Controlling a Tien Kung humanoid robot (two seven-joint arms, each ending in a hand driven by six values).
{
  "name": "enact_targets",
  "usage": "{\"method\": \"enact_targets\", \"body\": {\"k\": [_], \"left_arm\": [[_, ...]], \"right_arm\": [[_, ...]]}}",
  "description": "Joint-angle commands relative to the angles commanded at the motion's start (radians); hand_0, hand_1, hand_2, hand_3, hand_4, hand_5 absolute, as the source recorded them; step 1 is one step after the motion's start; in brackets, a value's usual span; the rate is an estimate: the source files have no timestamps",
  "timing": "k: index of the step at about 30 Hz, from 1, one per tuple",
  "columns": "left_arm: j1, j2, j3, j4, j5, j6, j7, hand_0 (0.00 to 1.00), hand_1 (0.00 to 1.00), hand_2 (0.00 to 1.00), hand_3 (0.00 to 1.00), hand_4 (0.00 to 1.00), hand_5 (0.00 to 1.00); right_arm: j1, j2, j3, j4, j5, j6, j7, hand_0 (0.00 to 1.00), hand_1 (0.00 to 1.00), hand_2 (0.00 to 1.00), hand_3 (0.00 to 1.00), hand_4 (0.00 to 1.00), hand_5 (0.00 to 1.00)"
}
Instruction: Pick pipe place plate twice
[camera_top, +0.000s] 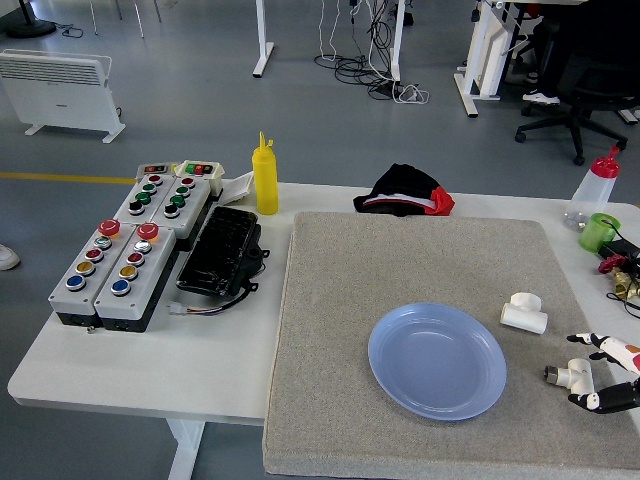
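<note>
Your right hand (603, 378) sits at the right edge of the grey mat (330, 400), fingers open on either side of a small white pipe fitting (566, 376) whose end pokes out toward the plate. Just left of it lies the blue plate (437, 361), with nothing on it. A second white pipe piece (524, 313) rests on the mat between the plate's upper right rim and your hand, touching neither.

Move outward and you see the mat covering the right portion of the white table (130, 365). On the bare left part stand grey button boxes (125, 250) with coloured buttons, a black case (220, 252) beside them, and a yellow squeeze bottle (265, 177) upright near the far edge. A black-and-red cloth item (405, 192) lies at the mat's far edge (what it is, you cannot tell). At the far right stand a red-capped clear bottle (593, 192) and a green cup (599, 231).

Beyond the table, the grey floor holds a white heater (58, 90), desk legs, loose cables (372, 65) and an office chair (580, 100).
</note>
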Motion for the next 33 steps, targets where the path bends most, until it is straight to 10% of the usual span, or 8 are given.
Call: {"method": "enact_targets", "body": {"k": [6, 7, 12, 13, 33], "left_arm": [[0.001, 0.000, -0.001, -0.001, 0.003, 0.001, 0.002, 0.583, 0.572, 0.573, 0.552, 0.441, 0.998], [0.002, 0.000, -0.001, -0.001, 0.003, 0.001, 0.002, 0.583, 0.572, 0.571, 0.550, 0.441, 0.998], [0.002, 0.000, 0.000, -0.001, 0.002, 0.002, 0.002, 0.583, 0.572, 0.571, 0.550, 0.441, 0.998], [0.001, 0.000, 0.000, -0.001, 0.002, 0.002, 0.002, 0.583, 0.571, 0.569, 0.547, 0.440, 0.998], [0.004, 0.000, -0.002, -0.002, 0.005, 0.004, 0.005, 0.583, 0.569, 0.568, 0.544, 0.440, 0.998]], "right_arm": [[0.004, 0.000, -0.026, -0.016, -0.031, -0.012, 0.020, 0.765, 0.742, 0.767, 0.811, 0.816, 0.431], [0.005, 0.001, -0.032, -0.019, -0.039, -0.025, 0.030, 0.552, 0.624, 0.634, 0.732, 0.767, 0.364], [0.007, 0.003, -0.044, -0.025, -0.064, -0.070, 0.056, 0.552, 0.624, 0.634, 0.732, 0.767, 0.364], [0.007, 0.004, -0.046, -0.026, -0.069, -0.074, 0.060, 0.386, 0.509, 0.546, 0.698, 0.707, 0.287], [0.004, -0.001, -0.014, 0.048, -0.068, -0.112, 0.092, 0.274, 0.418, 0.497, 0.662, 0.698, 0.297]]}}
